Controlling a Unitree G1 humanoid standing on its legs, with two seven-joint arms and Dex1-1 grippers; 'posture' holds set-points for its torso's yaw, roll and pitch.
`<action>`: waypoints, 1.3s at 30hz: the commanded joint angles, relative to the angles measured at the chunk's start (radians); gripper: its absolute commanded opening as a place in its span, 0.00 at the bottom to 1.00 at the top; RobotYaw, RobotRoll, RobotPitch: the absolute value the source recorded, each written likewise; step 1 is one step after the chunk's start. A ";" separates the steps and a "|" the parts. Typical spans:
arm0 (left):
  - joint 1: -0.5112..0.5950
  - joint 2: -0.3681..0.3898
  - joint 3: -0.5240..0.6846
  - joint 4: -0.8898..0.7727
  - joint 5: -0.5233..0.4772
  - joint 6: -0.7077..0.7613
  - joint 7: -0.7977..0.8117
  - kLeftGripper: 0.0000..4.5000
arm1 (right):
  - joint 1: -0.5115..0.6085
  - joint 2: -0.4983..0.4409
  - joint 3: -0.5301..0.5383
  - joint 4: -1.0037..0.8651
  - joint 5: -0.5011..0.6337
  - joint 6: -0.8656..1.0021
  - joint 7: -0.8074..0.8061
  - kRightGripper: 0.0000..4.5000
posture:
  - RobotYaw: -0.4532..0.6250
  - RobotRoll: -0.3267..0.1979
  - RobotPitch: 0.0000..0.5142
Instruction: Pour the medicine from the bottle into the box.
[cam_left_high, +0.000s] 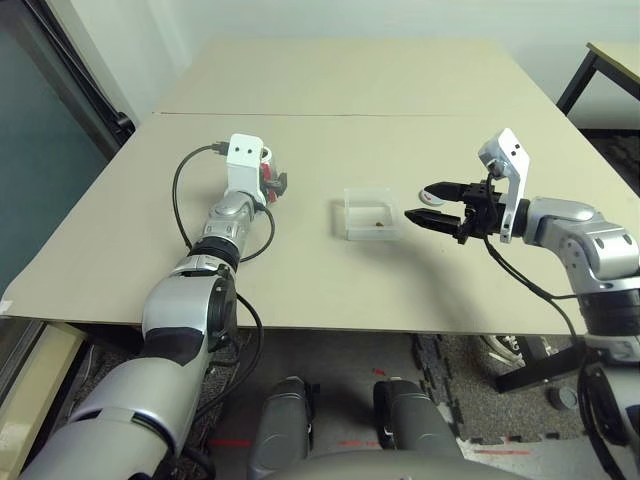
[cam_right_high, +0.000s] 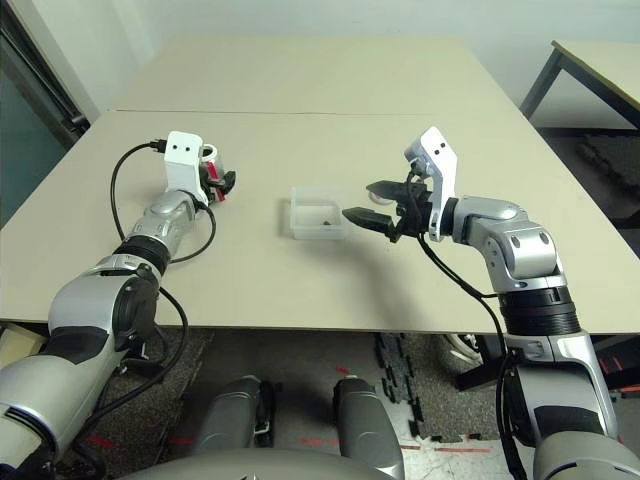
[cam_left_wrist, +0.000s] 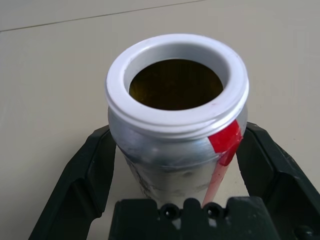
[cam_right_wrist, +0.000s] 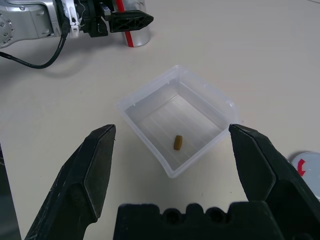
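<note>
Pour done: medicine (cam_right_wrist: 178, 142) lay in box (cam_right_wrist: 176, 120), centre frame; my L gripper (cam_left_wrist: 175, 165) & R gripper (cam_right_wrist: 172, 165) wide open, holding nothing; next, back off the bottle (cam_left_wrist: 177, 120)

From the head, the bottle (cam_left_high: 267, 176) is mostly hidden behind the left wrist's white camera block (cam_left_high: 243, 160). A white cap (cam_right_wrist: 306, 165) beside the box (cam_right_wrist: 176, 125) is cut by the picture's edge.
</note>
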 joint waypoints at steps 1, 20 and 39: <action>0.005 0.007 -0.006 0.000 0.006 -0.018 -0.003 0.99 | 0.007 0.002 -0.003 -0.020 0.012 0.010 -0.005 1.00 | 0.41 0.62 0.15; 0.088 0.000 -0.037 -0.056 0.008 -0.071 -0.019 0.99 | 0.034 0.008 -0.014 -0.047 0.034 0.025 -0.023 1.00 | 0.44 0.62 0.19; 0.337 -0.042 -0.023 -0.526 -0.079 0.015 -0.027 0.99 | 0.053 0.007 -0.022 -0.048 0.055 0.025 -0.040 1.00 | 0.46 0.62 0.21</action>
